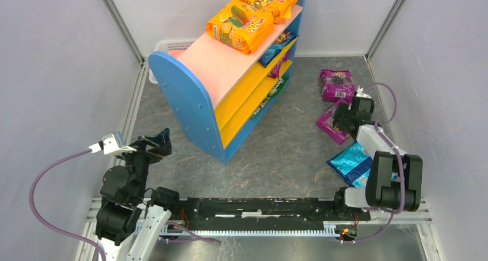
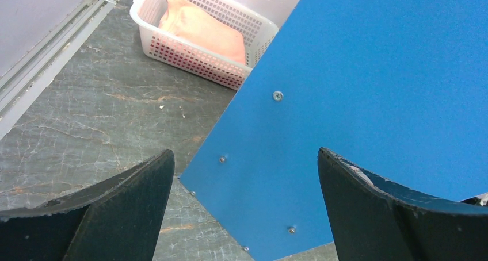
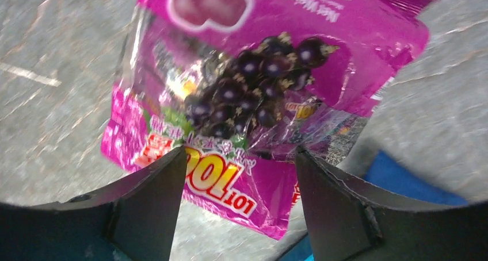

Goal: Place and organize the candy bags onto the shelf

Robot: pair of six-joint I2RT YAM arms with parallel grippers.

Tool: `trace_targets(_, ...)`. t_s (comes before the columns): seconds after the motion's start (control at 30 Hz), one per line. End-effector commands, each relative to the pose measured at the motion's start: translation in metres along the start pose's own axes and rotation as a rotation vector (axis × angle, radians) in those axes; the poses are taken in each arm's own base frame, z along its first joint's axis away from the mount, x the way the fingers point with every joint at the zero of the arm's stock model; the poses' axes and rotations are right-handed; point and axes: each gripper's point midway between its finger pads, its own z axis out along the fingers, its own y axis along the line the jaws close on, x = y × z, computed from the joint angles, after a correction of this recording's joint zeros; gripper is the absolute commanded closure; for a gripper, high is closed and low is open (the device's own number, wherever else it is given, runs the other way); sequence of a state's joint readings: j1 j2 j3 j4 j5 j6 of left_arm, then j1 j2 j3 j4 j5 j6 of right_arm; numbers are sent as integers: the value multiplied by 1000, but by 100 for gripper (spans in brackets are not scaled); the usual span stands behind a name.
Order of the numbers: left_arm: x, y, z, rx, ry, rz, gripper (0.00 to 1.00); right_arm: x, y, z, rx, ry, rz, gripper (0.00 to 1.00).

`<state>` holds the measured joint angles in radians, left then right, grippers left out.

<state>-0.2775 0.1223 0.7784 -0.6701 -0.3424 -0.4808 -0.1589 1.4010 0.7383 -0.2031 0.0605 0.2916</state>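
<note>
While the left gripper [image 2: 244, 153] hangs open facing the blue side of the shelf [image 2: 374, 88], the right gripper [image 3: 240, 150] spreads open over 1 purple candy bag [image 3: 259, 100] on the worktop [image 3: 52, 71].

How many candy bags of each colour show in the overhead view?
Orange bags: 2, on top of the shelf
Purple bags: 3, two on the table, one inside the shelf
Blue bags: 2, one on the table, one inside the shelf
Green bag: 1, on the lower shelf board
Total: 8 visible; the shelf's inside is partly hidden.
</note>
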Motion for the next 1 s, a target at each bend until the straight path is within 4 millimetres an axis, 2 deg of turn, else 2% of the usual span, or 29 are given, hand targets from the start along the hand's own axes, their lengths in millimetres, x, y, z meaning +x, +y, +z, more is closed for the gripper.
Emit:
trace_targets(0.0,-5,-2,6,2,-22,30,0,33,60,-18,-238,19,-24,25)
trace_targets(0.03,-6,-2,6,3,-23,29,0,43,73,-22,-270,31,-46,25)
trace_targets(0.17,-5,-2,8,1,-18,32,0,87,151,-49,-481,101,-195,25)
trace_targets(0.27,-3,-2,9,-1,-12,35,0,97,183,-70,-563,117,-283,24)
trace_targets(0.33,-2,-2,9,-3,-8,38,0,92,189,-79,-584,97,-311,23)
trace_targets(0.5,-2,-2,10,-6,-6,38,0,51,179,-90,-521,3,-390,10)
trace_targets(0.63,-2,-1,10,-9,-6,38,0,19,166,-81,-504,-29,-364,4)
trace_targets(0.7,-2,-1,10,-10,-6,39,0,4,168,-75,-554,-31,-301,3)
trace_targets(0.87,-1,-1,11,-13,0,41,0,-17,216,-59,-786,-4,-257,2)
trace_targets(0.97,-1,0,12,-18,1,42,0,-20,239,-40,-855,55,-242,9)
